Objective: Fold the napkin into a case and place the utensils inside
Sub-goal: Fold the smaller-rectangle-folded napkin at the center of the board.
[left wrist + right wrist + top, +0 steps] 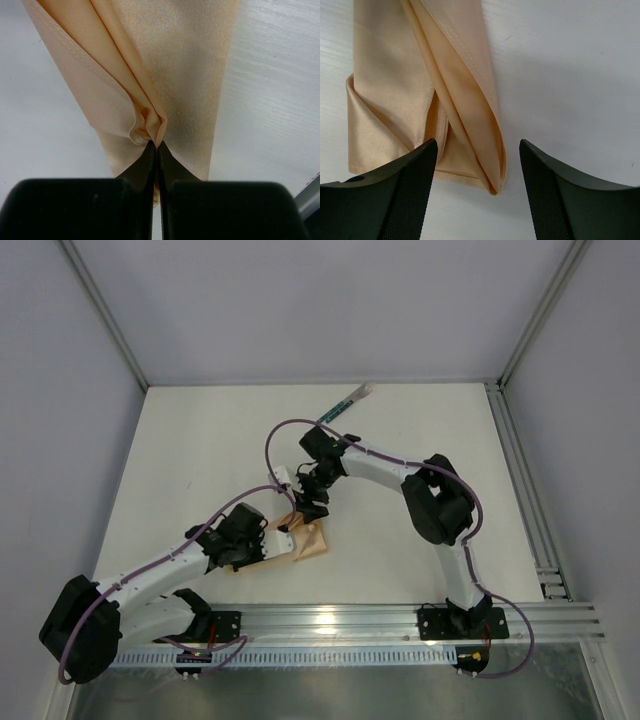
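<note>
The peach-tan napkin (311,541) lies folded into a narrow case shape on the white table, between the two arms. My left gripper (268,540) is shut on a bunched fold at the napkin's (185,75) near end, with the pinch right at the jaw tips (156,145). My right gripper (310,507) stands open just above the opposite end. In the right wrist view the napkin's (390,90) folded corner lies between the spread fingers (478,150) and touches neither. The utensils (345,405), with green handles and pale ends, lie at the far side of the table.
An aluminium rail (400,620) carrying both arm bases runs along the near edge. A frame rail (520,480) borders the table on the right. Grey walls enclose the left, far and right sides.
</note>
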Tool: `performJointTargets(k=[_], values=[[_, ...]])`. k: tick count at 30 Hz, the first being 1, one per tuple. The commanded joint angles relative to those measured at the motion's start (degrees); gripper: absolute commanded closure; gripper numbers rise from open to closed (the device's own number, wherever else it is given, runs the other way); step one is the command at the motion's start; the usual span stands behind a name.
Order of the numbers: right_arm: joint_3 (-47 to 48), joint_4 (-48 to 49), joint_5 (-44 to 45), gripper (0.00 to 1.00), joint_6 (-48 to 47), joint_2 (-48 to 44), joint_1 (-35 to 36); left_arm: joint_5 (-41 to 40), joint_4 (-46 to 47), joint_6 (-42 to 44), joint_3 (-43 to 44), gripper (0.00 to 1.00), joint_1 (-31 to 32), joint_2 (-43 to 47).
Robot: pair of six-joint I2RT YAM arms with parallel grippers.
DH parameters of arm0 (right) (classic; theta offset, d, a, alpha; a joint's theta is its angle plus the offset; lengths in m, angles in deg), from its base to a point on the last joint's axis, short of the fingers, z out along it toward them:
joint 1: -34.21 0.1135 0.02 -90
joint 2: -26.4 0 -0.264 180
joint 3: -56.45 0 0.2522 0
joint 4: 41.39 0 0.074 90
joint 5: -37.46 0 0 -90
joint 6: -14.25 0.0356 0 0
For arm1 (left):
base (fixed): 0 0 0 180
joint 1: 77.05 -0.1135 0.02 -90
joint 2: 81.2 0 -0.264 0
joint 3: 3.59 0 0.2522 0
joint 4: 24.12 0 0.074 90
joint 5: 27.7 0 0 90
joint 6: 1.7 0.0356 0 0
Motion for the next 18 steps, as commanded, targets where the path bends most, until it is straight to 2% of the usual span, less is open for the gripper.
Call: performJointTargets(k=[1, 10, 12, 14, 15, 18], values=[[3.57, -1.09, 4.12, 0.29, 5.66, 1.88, 0.67, 0.76, -0.71, -0.26, 1.72, 1.00, -0.12, 0.88], [8.50, -5.12, 8.43, 0.29, 9.36, 6.71, 2.43, 0.76, -0.88, -0.17, 1.98, 1.00, -0.03, 1.05], [9.90, -6.27, 9.49, 0.35, 9.89, 7.42, 2.43, 0.50, -0.88, -0.26, 1.89, 1.00, -0.12, 1.23], [10.43, -7.59, 10.02, 0.44, 9.80, 7.68, 2.34, -0.11, -0.97, -0.17, 1.89, 1.00, -0.12, 1.40], [10.35, -7.68, 9.85, 0.56, 9.80, 7.60, 2.34, -0.46, -0.62, -0.26, 1.98, 1.00, -0.12, 1.49], [9.47, -7.24, 9.06, 0.77, 11.28, 6.02, 2.34, -3.80, 0.43, -0.78, 2.07, 1.00, -0.20, 1.49]])
